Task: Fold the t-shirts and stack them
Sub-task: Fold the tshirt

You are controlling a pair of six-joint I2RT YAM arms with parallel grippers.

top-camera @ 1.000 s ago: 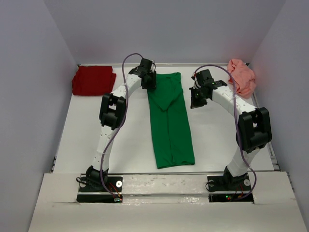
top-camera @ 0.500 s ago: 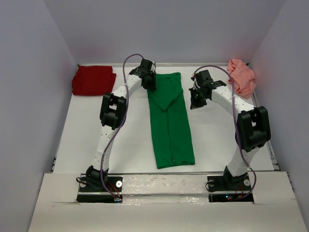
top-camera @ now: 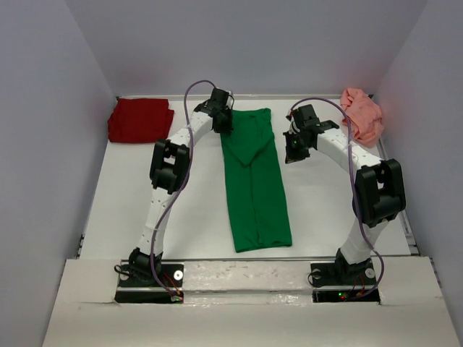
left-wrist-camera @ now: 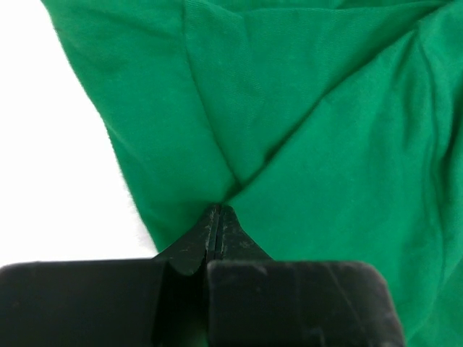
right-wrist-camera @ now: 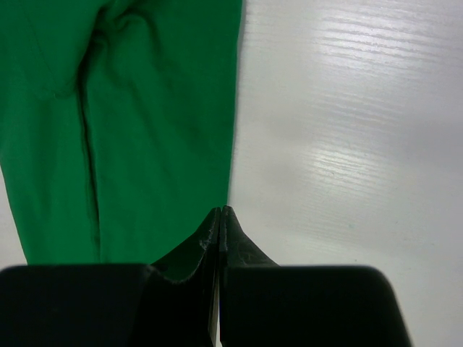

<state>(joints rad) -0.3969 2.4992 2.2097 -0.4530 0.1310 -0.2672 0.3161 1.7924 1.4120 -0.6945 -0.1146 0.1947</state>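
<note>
The bright green t-shirt point(top-camera: 255, 188) lies as a long narrow strip down the middle of the table. My left gripper point(top-camera: 223, 124) is at its far left edge. In the left wrist view the jaws point(left-wrist-camera: 218, 208) are shut where two creases of the green cloth point(left-wrist-camera: 325, 144) meet, pinching it. My right gripper point(top-camera: 294, 148) is shut and empty, raised just right of the shirt. Its tips point(right-wrist-camera: 221, 210) hover over the shirt's right edge point(right-wrist-camera: 166, 130). The dark red t-shirt point(top-camera: 140, 120) lies folded at the far left corner. The salmon pink t-shirt point(top-camera: 362, 116) is crumpled at the far right corner.
White walls close in the table point(top-camera: 325, 210) on the left, right and back. The arm bases stand on a white ledge point(top-camera: 246, 275) at the near edge. Purple cables loop over both arms.
My right gripper has hardly moved. My left gripper has hardly moved. The shirts lie as before.
</note>
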